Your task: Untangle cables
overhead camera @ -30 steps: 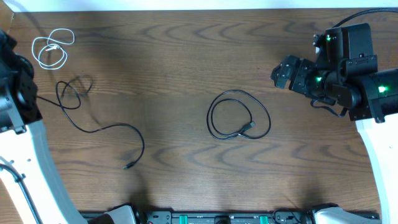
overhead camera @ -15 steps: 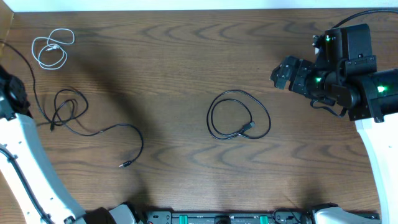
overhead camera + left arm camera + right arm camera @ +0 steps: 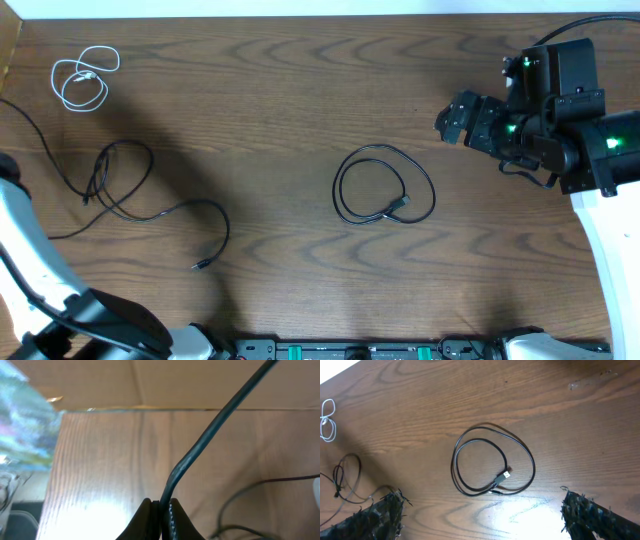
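Note:
A short white cable (image 3: 85, 78) lies coiled at the far left back. A long black cable (image 3: 125, 190) lies in loose loops at the left, and its plug end (image 3: 200, 266) rests nearer the front. A second black cable (image 3: 385, 185) lies coiled in the middle. My left gripper (image 3: 161, 520) is shut on a black cable (image 3: 215, 425) that runs up and away from the jaws; in the overhead view the gripper is out of view past the left edge. My right gripper (image 3: 455, 118) hangs open and empty (image 3: 482, 515) above the table, right of the coiled cable (image 3: 492, 460).
The table's left edge (image 3: 50, 475) shows in the left wrist view, with brown cardboard (image 3: 200, 385) beyond the back edge. The left arm's white link (image 3: 30, 250) lies along the left side. The white cable (image 3: 326, 420) shows at the left of the right wrist view.
My left gripper has drawn back to the left, out of the overhead view, pulling the long black cable; its loops have shifted and spread. The right arm and the coiled cable have not moved.

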